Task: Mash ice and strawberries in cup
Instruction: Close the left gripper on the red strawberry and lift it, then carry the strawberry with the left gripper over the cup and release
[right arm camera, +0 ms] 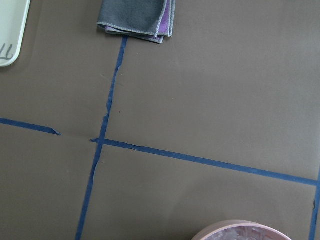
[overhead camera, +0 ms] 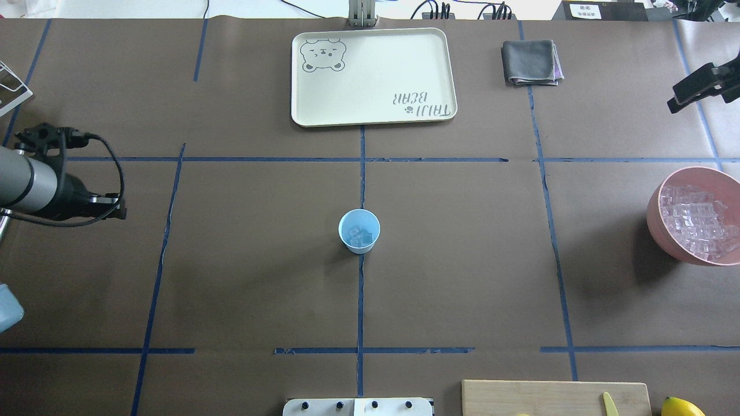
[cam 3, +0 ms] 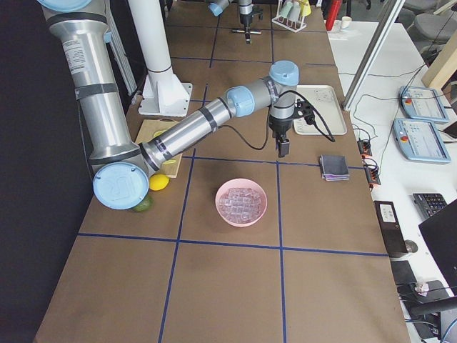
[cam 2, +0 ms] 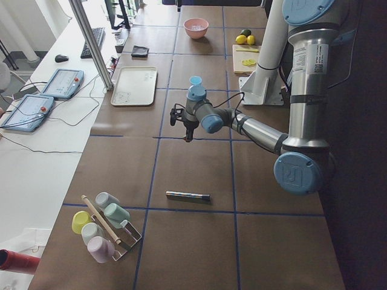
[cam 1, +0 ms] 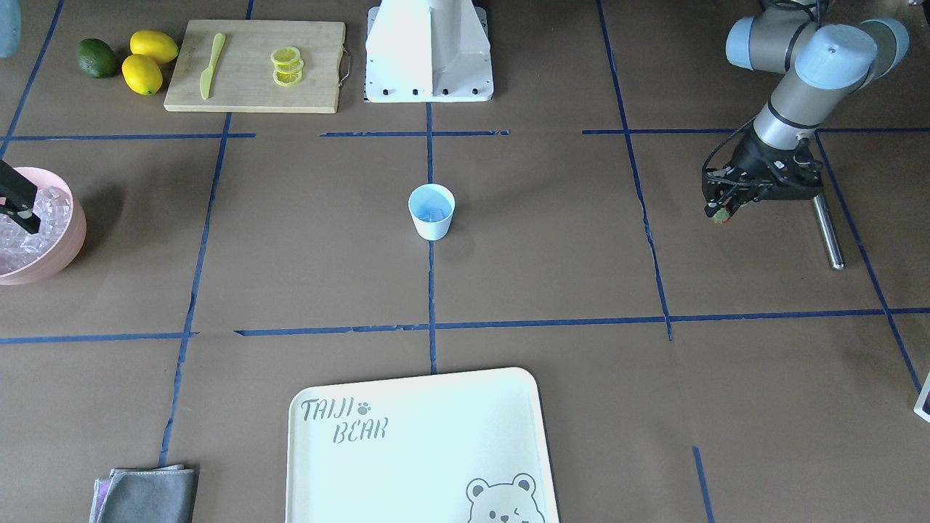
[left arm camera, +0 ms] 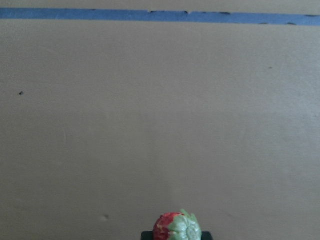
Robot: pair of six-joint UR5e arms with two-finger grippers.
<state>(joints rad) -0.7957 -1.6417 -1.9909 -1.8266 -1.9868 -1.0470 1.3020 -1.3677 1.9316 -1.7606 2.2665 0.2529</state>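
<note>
The light blue cup (overhead camera: pixel 359 231) stands upright at the table's centre, and a few clear ice cubes (overhead camera: pixel 359 236) lie inside it. More ice (overhead camera: pixel 696 222) fills the pink bowl (overhead camera: pixel 656 225) at my right. My left gripper (cam 1: pixel 724 209) hangs above the table far to the cup's left, shut on a small red strawberry (left arm camera: pixel 177 227) with a green cap. My right gripper (overhead camera: pixel 702 86) hovers beyond the pink bowl. Its fingers are at the frame edges, so I cannot tell whether it is open or shut.
A metal rod (cam 1: pixel 828 232) lies on the table beside my left gripper. Across the table sit a cream tray (overhead camera: pixel 376 63) and a folded grey cloth (overhead camera: pixel 532 62). A cutting board (cam 1: pixel 254 69) with a knife, lemon slices, lemons and a lime is near the robot base.
</note>
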